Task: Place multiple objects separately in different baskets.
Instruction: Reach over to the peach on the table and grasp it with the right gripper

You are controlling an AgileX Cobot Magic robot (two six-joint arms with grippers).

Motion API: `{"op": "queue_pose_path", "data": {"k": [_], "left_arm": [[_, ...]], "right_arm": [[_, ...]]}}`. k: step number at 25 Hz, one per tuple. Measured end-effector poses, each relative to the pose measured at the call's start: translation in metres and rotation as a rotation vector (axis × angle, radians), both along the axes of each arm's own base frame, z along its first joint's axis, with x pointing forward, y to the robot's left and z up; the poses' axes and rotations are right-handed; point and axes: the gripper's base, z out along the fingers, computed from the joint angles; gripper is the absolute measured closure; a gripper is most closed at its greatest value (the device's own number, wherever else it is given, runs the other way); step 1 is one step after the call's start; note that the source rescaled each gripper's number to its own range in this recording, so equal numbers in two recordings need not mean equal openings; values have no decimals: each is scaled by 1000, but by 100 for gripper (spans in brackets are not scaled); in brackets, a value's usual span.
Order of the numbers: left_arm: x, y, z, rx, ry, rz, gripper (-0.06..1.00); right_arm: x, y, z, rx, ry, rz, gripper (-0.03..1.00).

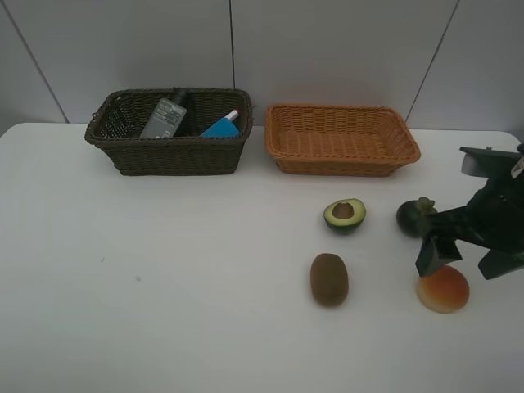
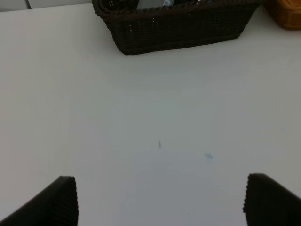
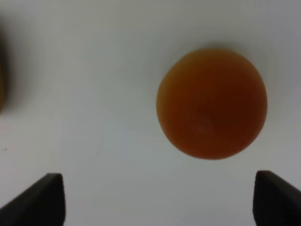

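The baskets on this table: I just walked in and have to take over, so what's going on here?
Sorting is under way. The dark brown basket holds a pump bottle and a blue eraser; the light orange basket looks empty. The right gripper hovers, jaws open, over the orange-yellow round fruit. The avocado half, kiwi and mangosteen lie on the table. The left gripper is open and empty.

- The right gripper (image 3: 162,201) has its jaws spread wide, clear of the fruit.
- The orange-yellow round fruit (image 3: 211,103) rests on the white worktop (image 3: 94,56) just ahead of the gripper, nearer one fingertip.
- A dark blur (image 3: 2,80) at the frame edge is unidentifiable.
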Motion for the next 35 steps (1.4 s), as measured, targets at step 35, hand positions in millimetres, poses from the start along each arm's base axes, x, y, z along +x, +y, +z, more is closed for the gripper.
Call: {"op": "queue_pose_path", "data": {"k": [35], "left_arm": [[0, 0, 0, -1, -1, -2, 8]], "right_arm": [[31, -1, -86, -105, 145, 78, -3]]}}
